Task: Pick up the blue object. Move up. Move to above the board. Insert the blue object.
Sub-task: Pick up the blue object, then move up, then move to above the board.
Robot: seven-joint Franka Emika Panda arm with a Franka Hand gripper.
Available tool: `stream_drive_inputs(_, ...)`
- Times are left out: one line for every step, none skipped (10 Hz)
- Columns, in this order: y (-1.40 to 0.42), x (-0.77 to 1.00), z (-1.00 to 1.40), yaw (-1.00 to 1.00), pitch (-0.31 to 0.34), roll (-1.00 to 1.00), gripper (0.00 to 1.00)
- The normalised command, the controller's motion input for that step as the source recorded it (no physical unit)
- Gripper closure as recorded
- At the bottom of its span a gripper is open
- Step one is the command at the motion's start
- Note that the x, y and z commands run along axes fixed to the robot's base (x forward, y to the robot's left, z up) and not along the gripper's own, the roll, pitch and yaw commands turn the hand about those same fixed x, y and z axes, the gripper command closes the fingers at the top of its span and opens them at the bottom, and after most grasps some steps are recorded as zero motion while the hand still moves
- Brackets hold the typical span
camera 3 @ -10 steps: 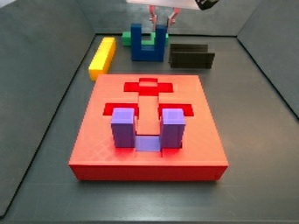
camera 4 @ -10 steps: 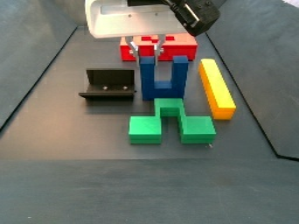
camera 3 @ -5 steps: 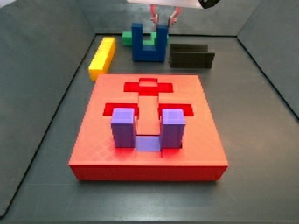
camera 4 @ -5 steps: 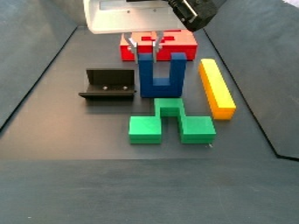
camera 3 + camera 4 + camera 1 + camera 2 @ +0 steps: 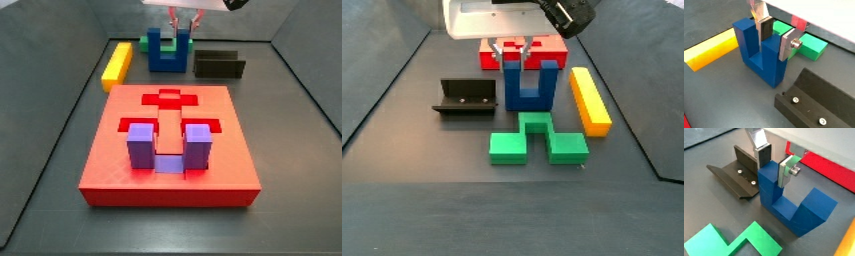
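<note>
- Gripper (image 5: pixel 775 36) points straight down at the far end of the surface (image 5: pixel 281 130), beyond the board (image 5: pixel 168 150).
- Its silver fingers (image 5: pixel 786 170) straddle one upright prong of the blue object (image 5: pixel 531 85), clenched on it.
- Blue object stands upright between the yellow bar (image 5: pixel 589 99) and the fixture (image 5: pixel 465 98).

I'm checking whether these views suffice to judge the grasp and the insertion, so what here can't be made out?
- Contact: in both wrist views the gripper straddles one prong of the dark blue U-shaped block; whether the pads press it is unclear.
- Red board: in a side view the blue block and gripper body hide part of it.
- Green block: in a wrist view, partly hidden behind a finger.
- Free recess in the board: partly hidden in one side view.
</note>
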Motion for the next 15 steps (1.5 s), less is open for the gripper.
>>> stream_drive_inputs(0.00,0.00,0.00,0.00,0.000,0.00,1.00)
stream_drive_inputs(0.00,0.00,0.00,0.00,0.000,0.00,1.00)
stream_drive_inputs(0.00,0.00,0.00,0.00,0.000,0.00,1.00)
stream_drive_inputs(0.00,0.00,0.83,0.00,0.000,0.00,1.00)
stream_drive_inputs(0.05,0.03,0.82,0.06,-0.002,-0.01,1.00)
stream_drive_inputs(0.04,0.01,0.56,0.06,0.027,-0.02,1.00)
stream_drive_inputs(0.01,0.04,0.25,0.03,0.019,-0.03,1.00)
stream_drive_inputs(0.00,0.00,1.40,0.00,0.000,0.00,1.00)
stream_drive_inputs(-0.01,-0.02,1.40,-0.01,0.024,0.00,1.00)
stream_drive_inputs(-0.01,-0.04,1.40,-0.01,0.009,-0.02,1.00)
stream_drive_inputs(0.00,0.02,1.40,-0.01,0.018,-0.03,1.00)
stream_drive_inputs(0.00,0.05,0.69,-0.01,0.061,-0.04,1.00)
stream_drive_inputs(0.00,0.06,0.20,-0.01,0.076,-0.05,1.00)
stream_drive_inputs(-1.40,-0.20,0.19,-0.06,0.116,-0.03,1.00)
stream_drive_inputs(-1.40,-0.21,0.20,-0.06,0.102,0.01,1.00)
